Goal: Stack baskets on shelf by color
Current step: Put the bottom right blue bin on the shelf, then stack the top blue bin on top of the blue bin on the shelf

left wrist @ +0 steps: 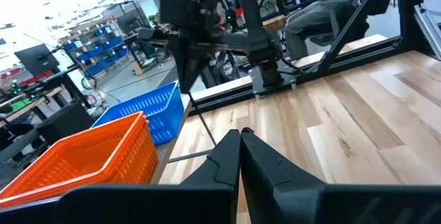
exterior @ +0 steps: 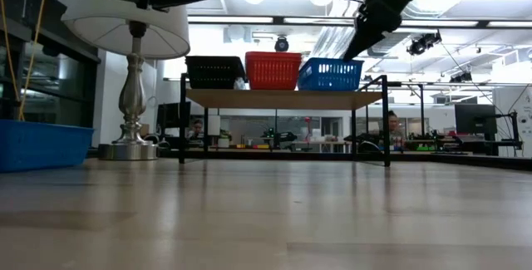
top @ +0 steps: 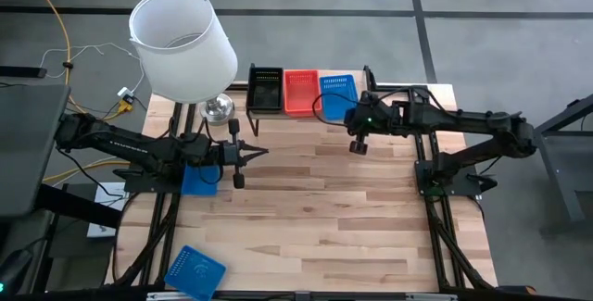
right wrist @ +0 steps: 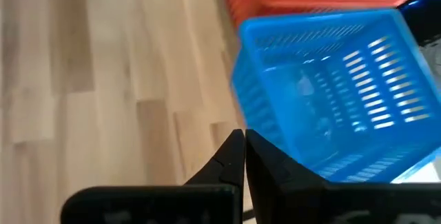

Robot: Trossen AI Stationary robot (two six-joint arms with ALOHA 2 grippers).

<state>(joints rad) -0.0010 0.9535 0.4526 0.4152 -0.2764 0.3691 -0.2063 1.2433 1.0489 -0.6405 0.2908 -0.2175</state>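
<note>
Three baskets sit in a row on the shelf point(top: 306, 114) at the far edge of the table point(top: 324, 208): a black basket point(top: 265, 89), a red basket point(top: 300, 92) and a blue basket point(top: 337, 93), side by side and touching, all upright with open mesh walls. The shelf itself: pale wooden top, thin black legs, standing on the table.

Two more blue baskets lie off the shelf. One blue basket on the table point(top: 199, 179) rests under my left arm, partly hidden by it. One corner basket point(top: 195, 271) lies tilted at the near left edge of the table; it may overhang the edge, the view is poor there.

My right pincer point(top: 358, 145): clenched, empty, raised just in front of the blue basket on the shelf, not touching it.

My left pincer point(top: 254, 152): clenched, empty, hanging over the table in front of the shelf, pointing right.

Lamp point(top: 183, 46): white shade, silver base, standing on the table just left of the shelf beside the black basket.
</note>
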